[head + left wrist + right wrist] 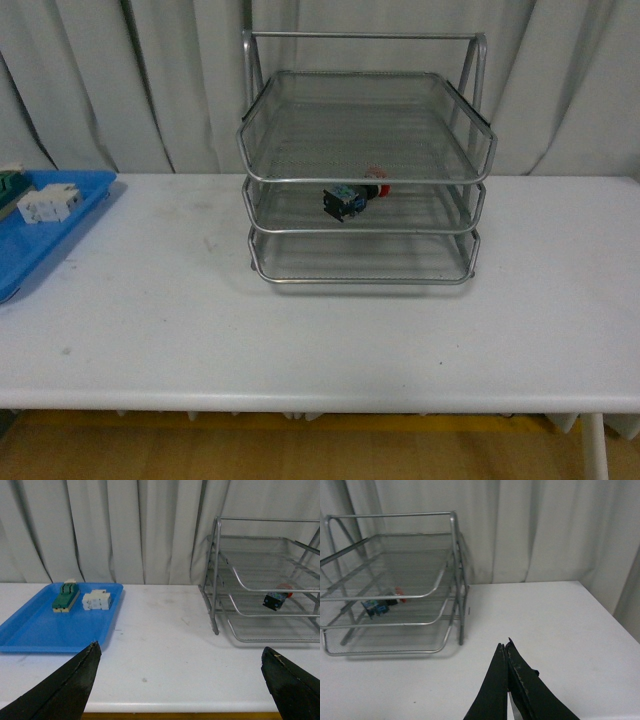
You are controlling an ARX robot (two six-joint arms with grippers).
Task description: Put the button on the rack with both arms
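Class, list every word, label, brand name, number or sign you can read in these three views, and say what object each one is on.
None can be read.
The button in the rack: any marking too small and blurred.
The white block and green block on the blue tray: no legible print.
Table and curtain: plain.

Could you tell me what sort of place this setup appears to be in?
Probably a robot test bench, not a working office: a plain white table backed by a pale curtain, bearing only a silver wire-mesh three-tier rack holding a red-capped push-button switch, and a flat blue plastic tray of parts.
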